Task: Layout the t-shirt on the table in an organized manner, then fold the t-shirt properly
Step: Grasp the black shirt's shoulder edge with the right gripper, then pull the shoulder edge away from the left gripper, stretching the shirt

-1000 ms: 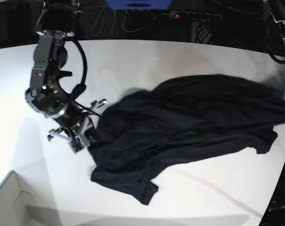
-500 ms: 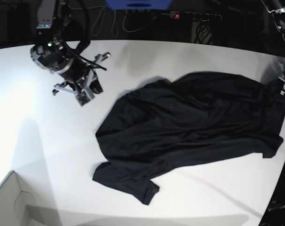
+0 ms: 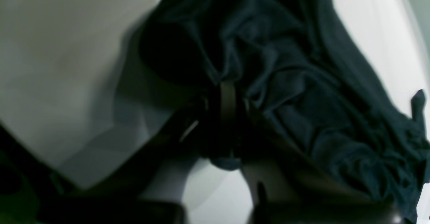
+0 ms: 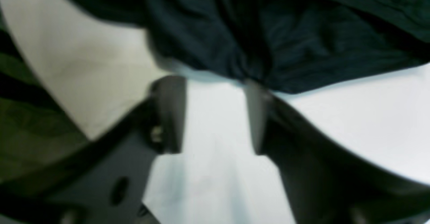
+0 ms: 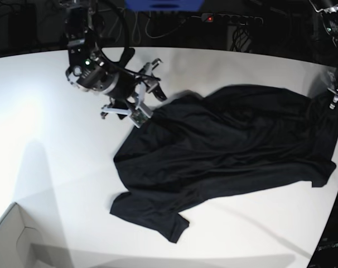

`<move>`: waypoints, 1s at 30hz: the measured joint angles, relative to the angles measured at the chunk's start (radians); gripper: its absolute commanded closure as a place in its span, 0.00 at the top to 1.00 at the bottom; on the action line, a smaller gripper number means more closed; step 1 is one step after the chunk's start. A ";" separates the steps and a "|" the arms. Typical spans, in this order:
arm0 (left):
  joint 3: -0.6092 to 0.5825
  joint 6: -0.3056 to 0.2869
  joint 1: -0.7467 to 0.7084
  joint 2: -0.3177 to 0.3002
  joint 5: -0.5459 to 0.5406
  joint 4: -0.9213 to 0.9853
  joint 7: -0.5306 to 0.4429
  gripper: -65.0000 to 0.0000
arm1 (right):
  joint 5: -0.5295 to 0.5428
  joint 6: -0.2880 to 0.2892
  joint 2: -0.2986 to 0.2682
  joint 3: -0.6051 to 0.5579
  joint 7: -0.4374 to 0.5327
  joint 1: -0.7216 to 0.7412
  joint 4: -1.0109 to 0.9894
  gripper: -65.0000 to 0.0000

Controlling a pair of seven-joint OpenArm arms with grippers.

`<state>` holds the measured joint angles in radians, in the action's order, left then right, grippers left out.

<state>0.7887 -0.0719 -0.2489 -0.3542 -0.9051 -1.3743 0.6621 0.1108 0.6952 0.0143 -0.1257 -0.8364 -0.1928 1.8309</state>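
Both wrist views alone settle grips: left gripper (image 3: 228, 116) pinching t-shirt (image 5: 230, 145), right gripper (image 4: 215, 113) spread at its far-left edge; bare table (image 5: 40, 139) left

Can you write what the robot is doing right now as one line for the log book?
left tool: shut on t-shirt edge | right tool: open at shirt's other edge | shirt: rumpled on table, not folded

Right gripper (image 5: 145, 107) swung back to the t-shirt (image 5: 230, 151) edge (jaws now apart).
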 measured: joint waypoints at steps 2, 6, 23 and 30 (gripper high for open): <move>0.000 0.000 0.001 0.000 0.001 0.000 0.000 0.00 | 0.003 0.000 0.003 -0.009 -0.002 0.010 -0.035 0.62; 0.000 0.000 0.003 -0.003 0.001 0.000 0.000 0.00 | 0.005 0.000 0.063 -0.008 0.012 0.054 -0.149 0.59; 0.000 0.000 -0.013 -0.006 0.002 0.000 0.000 0.00 | 0.013 -0.002 0.063 -0.008 0.183 0.153 -0.422 0.00; -0.001 -0.002 -0.021 -0.009 -0.003 -0.007 0.003 0.00 | -0.008 -0.006 0.000 0.070 0.164 -0.033 -0.184 0.00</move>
<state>0.7876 -0.0742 -0.2695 -0.3630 -0.9081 -1.3811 0.6655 0.1032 0.6891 0.0147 -0.0559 -0.6720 -0.2260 1.6470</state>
